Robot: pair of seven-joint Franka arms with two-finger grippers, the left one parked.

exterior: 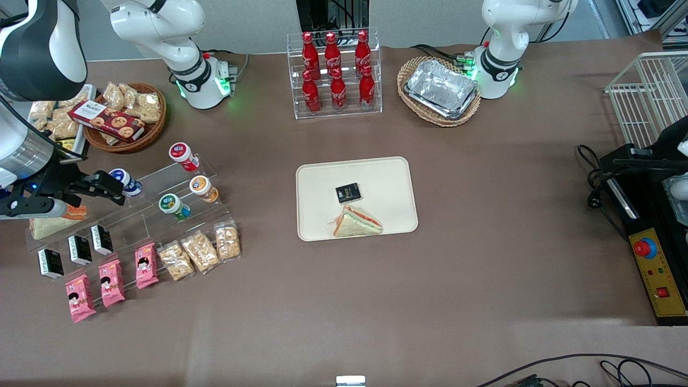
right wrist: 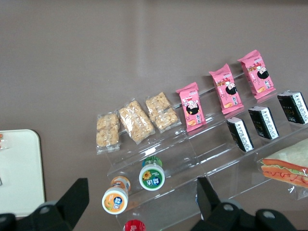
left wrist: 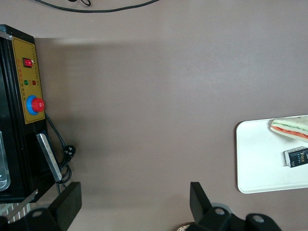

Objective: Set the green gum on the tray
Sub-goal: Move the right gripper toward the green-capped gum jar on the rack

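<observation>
The green gum (exterior: 173, 206) stands on the clear acrylic stepped shelf (exterior: 123, 226) toward the working arm's end of the table. It also shows in the right wrist view (right wrist: 152, 176), lid up. The cream-beige tray (exterior: 317, 183) lies at the table's middle and holds a sandwich (exterior: 356, 223) and a small black packet (exterior: 348, 192). My gripper (exterior: 107, 188) hangs above the shelf, open and empty, beside the blue-lidded canister (exterior: 127, 180). In the right wrist view its fingers (right wrist: 77, 198) stand wide apart, with the green gum between them and lower down.
On the shelf are an orange-lidded canister (exterior: 203, 188), a red-lidded canister (exterior: 183, 156), black packets (exterior: 79, 250), pink packets (exterior: 111, 282), snack bars (exterior: 200, 251) and a wrapped sandwich (exterior: 51, 226). A snack basket (exterior: 126, 118), a cola rack (exterior: 334, 72) and foil trays (exterior: 441, 88) stand farther from the front camera.
</observation>
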